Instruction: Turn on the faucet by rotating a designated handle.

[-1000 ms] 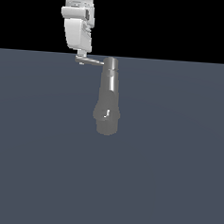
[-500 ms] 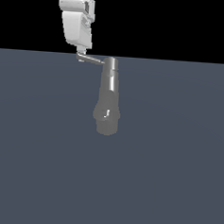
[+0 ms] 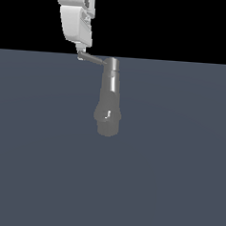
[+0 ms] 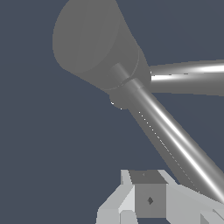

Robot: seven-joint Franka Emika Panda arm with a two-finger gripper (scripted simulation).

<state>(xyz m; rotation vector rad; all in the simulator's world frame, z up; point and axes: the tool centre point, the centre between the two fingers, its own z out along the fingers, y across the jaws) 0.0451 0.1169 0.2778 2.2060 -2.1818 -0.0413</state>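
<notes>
Now look at how the handle (image 3: 94, 59) lies against your gripper (image 3: 80, 53); the rod runs from the cap of the faucet (image 3: 109, 99) out toward the exterior view's left, rising a little as it goes, and its free end sits right at the gripper's fingertips; so the gripper is at the tip of the rod, with the column well off along the rod's length. Whether the fingers close on the rod or merely press against its end, you cannot tell from either view; the exterior view shows only the white gripper body above the tip, and the wrist view shows the handle (image 4: 175, 140) passing just beside one finger (image 4: 148, 199), seemingly touching it, with the other finger not clearly seen.

The faucet stands upright near the middle of the grey floor, its wider base lowest; in the wrist view the faucet (image 4: 96, 43) looms large beyond the rod. You should judge the coming push as sideways across the rod's long axis, sweeping the tip in an arc about the column; pushing along the rod would turn nothing.
</notes>
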